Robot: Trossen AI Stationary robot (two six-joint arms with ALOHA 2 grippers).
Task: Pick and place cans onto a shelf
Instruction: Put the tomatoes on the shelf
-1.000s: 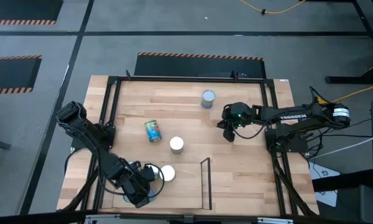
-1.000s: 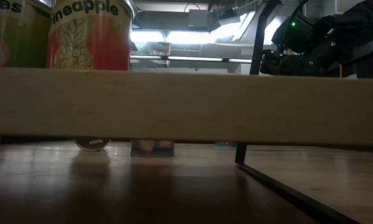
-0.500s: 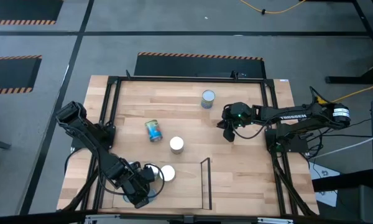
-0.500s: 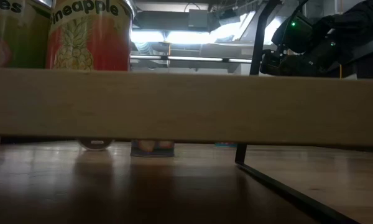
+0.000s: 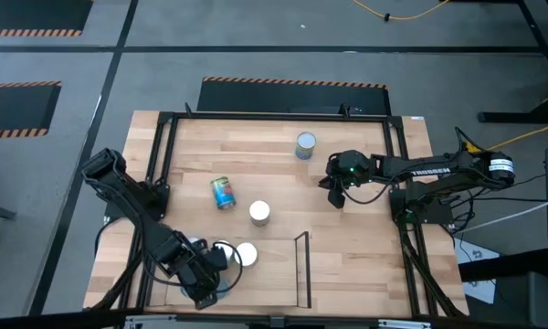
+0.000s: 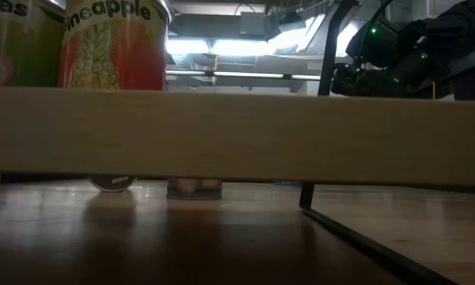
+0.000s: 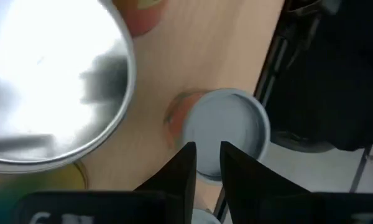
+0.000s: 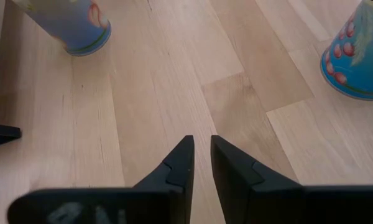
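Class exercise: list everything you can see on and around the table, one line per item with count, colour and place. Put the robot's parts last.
table: one, light wood with a black frame, centre of the high view.
shelf: one, light wood with black rails, on the table by the left arm.
grey-topped can: one, upright, far side of the table.
white-topped can: one, upright, mid-table.
lying can: one, blue label, beside the white-topped can.
shelf cans: at least two, green-label can and pineapple can.
left gripper: dark, part open, over the shelf.
right gripper: dark, part open, over bare table.
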